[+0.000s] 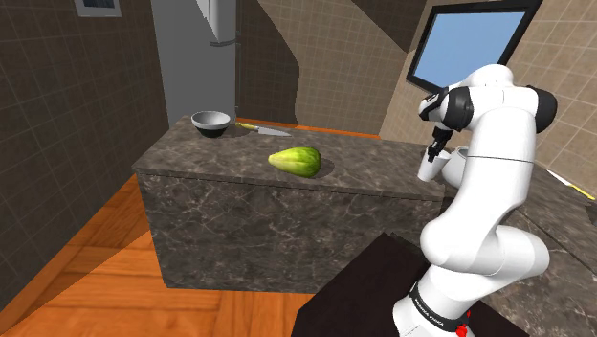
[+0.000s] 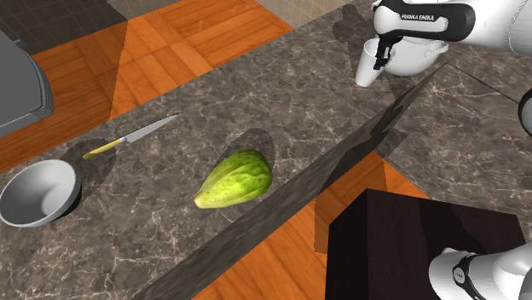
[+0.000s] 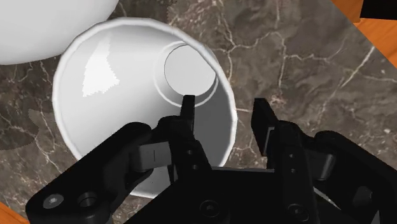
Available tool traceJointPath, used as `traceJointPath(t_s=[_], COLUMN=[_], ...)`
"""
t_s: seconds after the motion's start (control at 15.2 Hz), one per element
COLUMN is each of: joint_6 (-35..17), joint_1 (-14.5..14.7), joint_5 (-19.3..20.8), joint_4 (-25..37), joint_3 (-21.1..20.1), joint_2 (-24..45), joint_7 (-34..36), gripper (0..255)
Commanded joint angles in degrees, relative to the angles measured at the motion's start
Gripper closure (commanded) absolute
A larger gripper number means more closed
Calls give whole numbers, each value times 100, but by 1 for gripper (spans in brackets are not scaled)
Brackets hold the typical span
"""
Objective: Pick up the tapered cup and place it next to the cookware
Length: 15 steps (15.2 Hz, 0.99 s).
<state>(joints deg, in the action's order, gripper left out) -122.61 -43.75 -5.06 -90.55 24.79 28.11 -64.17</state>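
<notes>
Grasping step: hand (image 3: 224,107) spread astride wall of white cup (image 3: 121,83) near bench (image 2: 281,94) end, seemingly not yet pinching; needs closing, then lifting toward bowl (image 2: 34,192).

Well away from the tool (image 2: 378,58), out along the dark marble table (image 2: 281,94), I see a green ridged squash (image 2: 234,179) lying on its side. Farther from the tool than the squash, and apart from it, a yellow-handled knife (image 2: 132,136) lies flat. Below the table I make out an orange wooden floor (image 1: 86,278), with brown tiled walls (image 1: 67,86) beyond.
</notes>
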Motion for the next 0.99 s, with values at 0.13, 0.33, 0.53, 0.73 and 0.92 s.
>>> traceJointPath(t_s=[0.13,0.33,0.53,0.73,0.92], joint_6=[-1,146,573,573,573], joint_1=[0,28,96,95,95], joint_5=[0,38,133,134,134], joint_4=[0,61,277,277,277], joint_3=[0,19,60,60,60], joint_2=[-1,-92,-313,-313,-313], joint_7=[0,22,79,79,79], gripper=[0,0,0,0,0])
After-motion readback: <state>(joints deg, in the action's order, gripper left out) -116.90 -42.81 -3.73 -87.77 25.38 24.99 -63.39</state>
